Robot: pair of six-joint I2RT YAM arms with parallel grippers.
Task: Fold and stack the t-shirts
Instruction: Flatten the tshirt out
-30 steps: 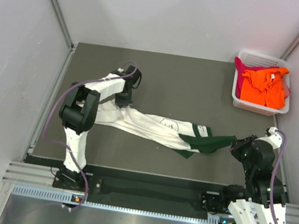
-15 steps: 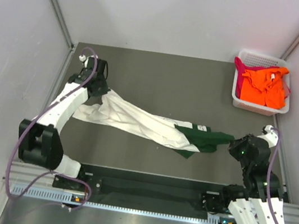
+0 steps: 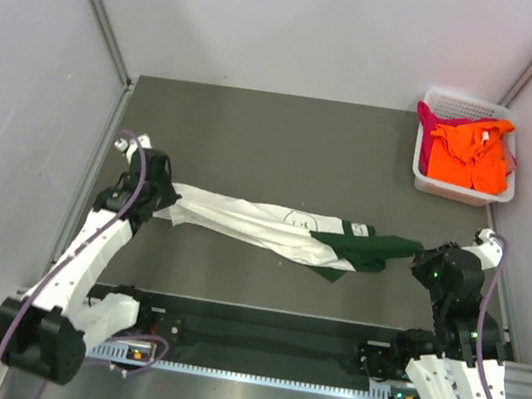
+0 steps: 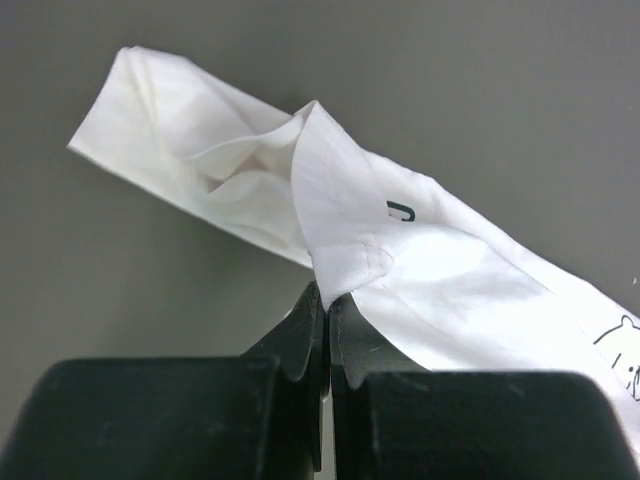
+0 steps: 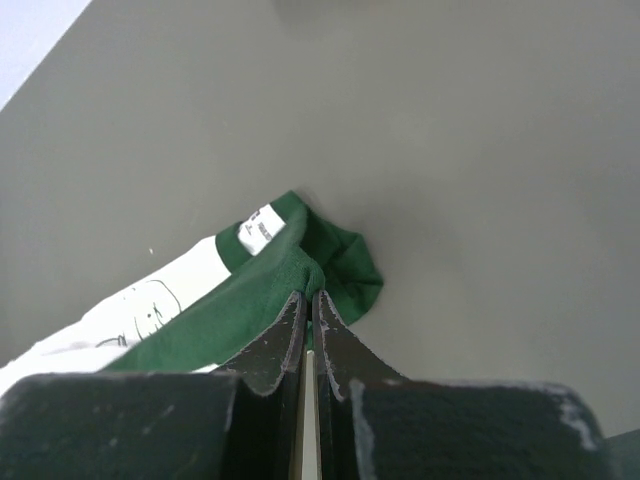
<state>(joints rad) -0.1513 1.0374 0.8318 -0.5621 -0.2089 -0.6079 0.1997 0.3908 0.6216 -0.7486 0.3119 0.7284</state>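
A white t-shirt with dark green parts (image 3: 262,225) is stretched in a band across the dark table between my two grippers. My left gripper (image 3: 158,195) is shut on its white end (image 4: 345,265), near the table's left edge. My right gripper (image 3: 423,255) is shut on its green end (image 5: 300,265), at the right. In the left wrist view black print shows on the white cloth. An orange t-shirt (image 3: 470,156) and a magenta one (image 3: 431,118) lie in the basket at the back right.
The white lattice basket (image 3: 450,188) stands at the table's back right corner. Grey walls enclose the table on the left, back and right. A metal rail (image 3: 264,341) runs along the near edge between the arm bases.
My left gripper has swung out to the far left and then back toward me with the white end, pulling the shirt into a straighter band. My right gripper has barely moved.
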